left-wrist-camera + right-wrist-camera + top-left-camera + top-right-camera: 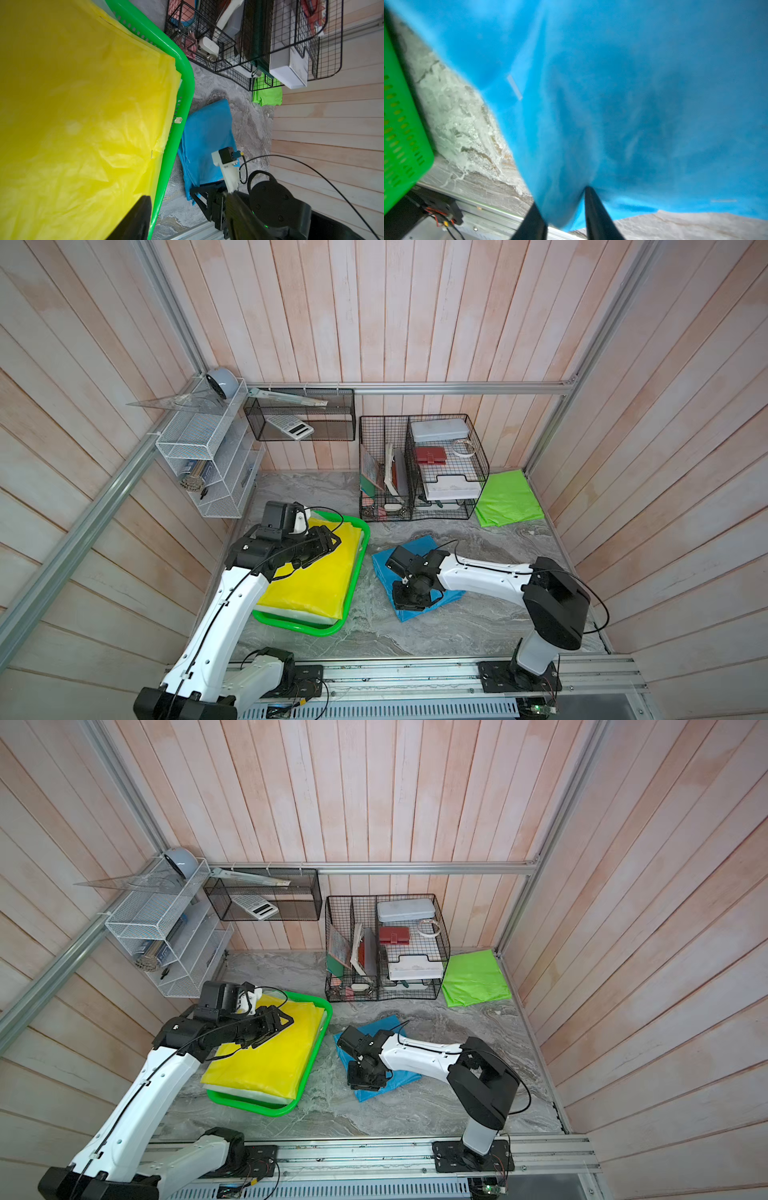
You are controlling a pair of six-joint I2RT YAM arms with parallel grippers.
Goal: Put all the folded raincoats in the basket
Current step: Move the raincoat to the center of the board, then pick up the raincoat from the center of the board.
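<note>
One raincoat outside the basket

One blue raincoat [417,545] lies folded on the table [374,641], just beside the basket [299,627] and not in it. The right gripper [406,599] is down on it, and both top views hide the fingertips under the wrist. The right wrist view shows them. The fingers [593,207] are parted with a blue fold bulging between them, but I cannot tell whether they pinch it.

Inside the basket a yellow raincoat [316,585] lies flat on a white layer [291,612]. The left gripper [328,541] hovers over it, spread and empty in both top views. The left wrist view shows both fingers. Well apart from the basket, beyond the rack [419,468], lies a lime raincoat [509,497].
</note>
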